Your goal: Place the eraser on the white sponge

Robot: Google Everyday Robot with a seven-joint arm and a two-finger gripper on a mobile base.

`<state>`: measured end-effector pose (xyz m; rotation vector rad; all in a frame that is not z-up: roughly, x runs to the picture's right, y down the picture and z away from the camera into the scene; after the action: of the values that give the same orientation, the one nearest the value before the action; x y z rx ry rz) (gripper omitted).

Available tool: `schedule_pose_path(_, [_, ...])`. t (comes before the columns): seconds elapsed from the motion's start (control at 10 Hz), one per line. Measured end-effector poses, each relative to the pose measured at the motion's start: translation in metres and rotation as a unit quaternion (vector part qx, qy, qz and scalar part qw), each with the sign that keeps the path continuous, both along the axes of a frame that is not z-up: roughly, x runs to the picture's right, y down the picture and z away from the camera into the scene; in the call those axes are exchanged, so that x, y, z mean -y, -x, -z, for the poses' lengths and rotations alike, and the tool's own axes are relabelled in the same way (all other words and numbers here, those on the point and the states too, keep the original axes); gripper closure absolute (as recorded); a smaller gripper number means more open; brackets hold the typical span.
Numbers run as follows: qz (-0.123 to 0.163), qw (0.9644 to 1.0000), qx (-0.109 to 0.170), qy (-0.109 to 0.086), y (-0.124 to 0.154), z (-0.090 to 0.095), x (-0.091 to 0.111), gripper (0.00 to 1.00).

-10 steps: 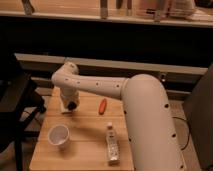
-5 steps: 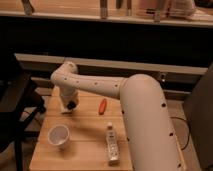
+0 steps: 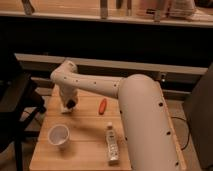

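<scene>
Eraser (image 3: 71,103) sits dark at the gripper (image 3: 69,105), over the white sponge (image 3: 65,108).
Whether the gripper grasps it I cannot tell; an off-centre release could roll it onto the table (image 3: 85,145).

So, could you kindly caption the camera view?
Gripper low over the table's far-left corner, beyond the white cup.
</scene>
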<state>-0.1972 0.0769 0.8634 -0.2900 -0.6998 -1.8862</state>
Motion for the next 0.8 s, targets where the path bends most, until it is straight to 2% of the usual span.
schedule_pose_path(0.8, [0.007,0.9998,0.017,-0.01,0.0082,-0.0073,0.0035,0.99])
